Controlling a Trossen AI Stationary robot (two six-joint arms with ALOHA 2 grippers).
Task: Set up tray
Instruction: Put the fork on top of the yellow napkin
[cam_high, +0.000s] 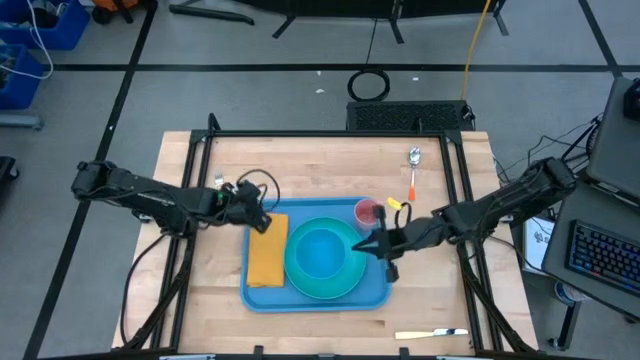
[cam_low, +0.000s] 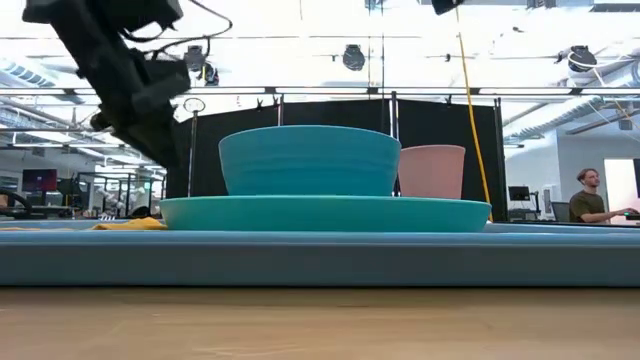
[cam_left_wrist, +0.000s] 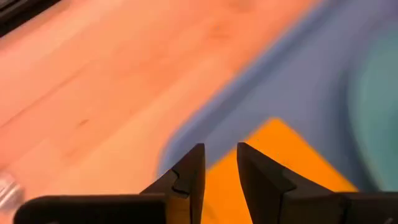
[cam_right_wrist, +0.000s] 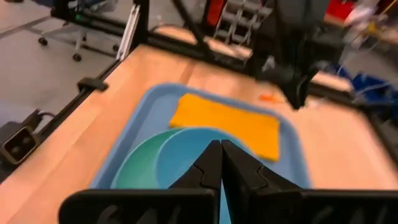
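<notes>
Left gripper (cam_high: 262, 222) was over the far-left corner of the tray (cam_high: 262, 297), just above the far end of the orange napkin (cam_high: 267, 255). In the left wrist view its fingers (cam_left_wrist: 189, 177) stood a narrow gap apart with nothing between them; napkin visible below the tips.

The tray sat mid-table, toward the near edge. The napkin lay flat along its left side. Right of it: teal plate (cam_high: 340, 284) with blue bowl (cam_high: 321, 251) on top. Pink cup (cam_high: 368, 212) stood in the tray's far-right corner.

Right gripper (cam_high: 383, 246) hovered over the tray's right edge, beside the plate rim, fingers pressed together and empty.

Off the tray: spoon (cam_high: 414, 157) with orange-handled utensil (cam_high: 412, 187) on the far-right tabletop; knife (cam_high: 432, 334) at the near-right edge.
</notes>
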